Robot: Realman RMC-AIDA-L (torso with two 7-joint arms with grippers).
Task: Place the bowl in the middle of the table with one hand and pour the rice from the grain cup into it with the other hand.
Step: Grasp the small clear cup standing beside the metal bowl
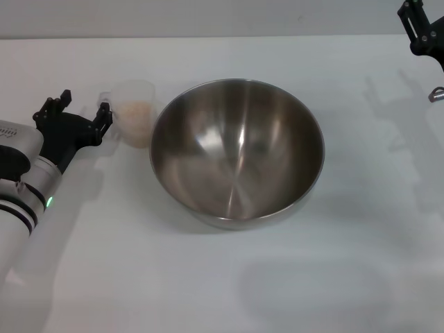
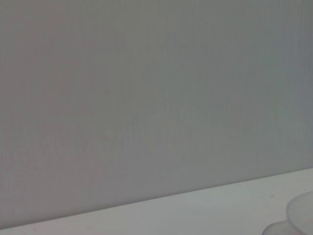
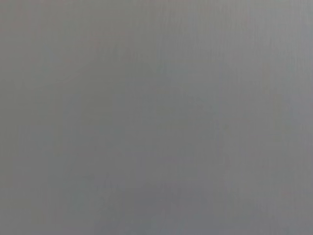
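The steel bowl (image 1: 237, 149) stands upright and empty in the middle of the white table (image 1: 361, 277). The clear grain cup (image 1: 132, 90) stands just left of the bowl, almost touching its rim, with pale rice (image 1: 137, 113) inside. My left gripper (image 1: 85, 103) is open and empty right beside the cup's left side, its fingers (image 1: 104, 114) close to the cup wall. A blurred edge of the cup (image 2: 301, 215) shows in the left wrist view. My right gripper (image 1: 420, 28) hangs raised at the far right corner, away from the bowl.
A grey wall (image 2: 146, 98) runs behind the table's far edge. The right wrist view shows only plain grey. Bare tabletop lies in front of and to the right of the bowl.
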